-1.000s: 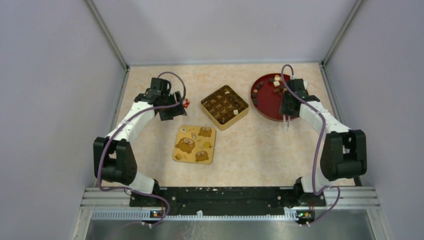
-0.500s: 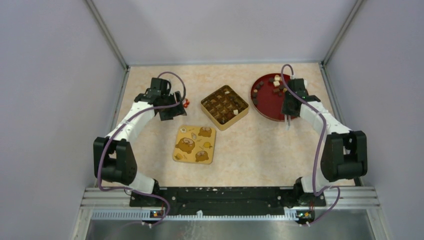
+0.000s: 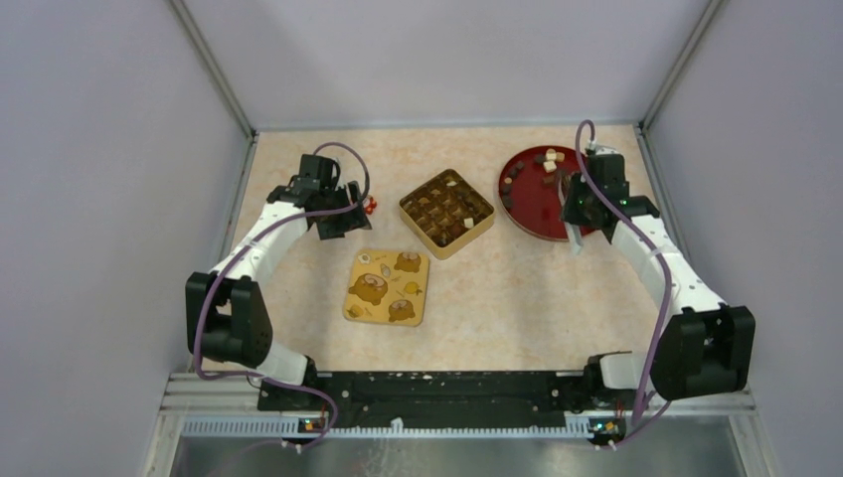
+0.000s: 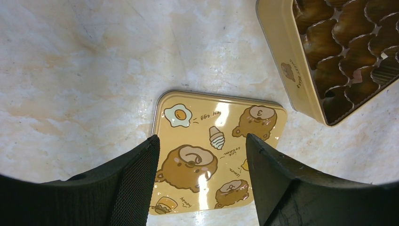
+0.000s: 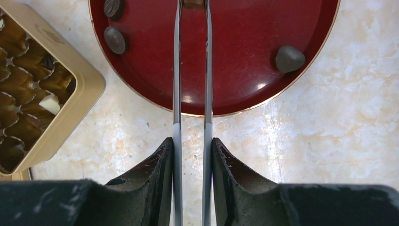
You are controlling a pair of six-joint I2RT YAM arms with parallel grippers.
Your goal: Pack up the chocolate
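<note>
The square gold tin (image 5: 75,113) looks partly filled, with chocolate lumps (image 5: 289,58) on the round red plate (image 5: 244,56) beside it, while the right gripper (image 5: 192,150) pinches thin metal tweezers (image 5: 177,70) and the left gripper (image 4: 201,141) is spread.

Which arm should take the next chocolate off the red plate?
Right. The right gripper holds tweezers out over the red plate, where the chocolate lies; the left gripper hangs open above the yellow lid, well away from it.

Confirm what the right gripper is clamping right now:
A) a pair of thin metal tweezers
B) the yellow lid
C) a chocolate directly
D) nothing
A: in the right wrist view the right gripper is closed on thin metal tweezers whose prongs reach out over the red plate.
</note>
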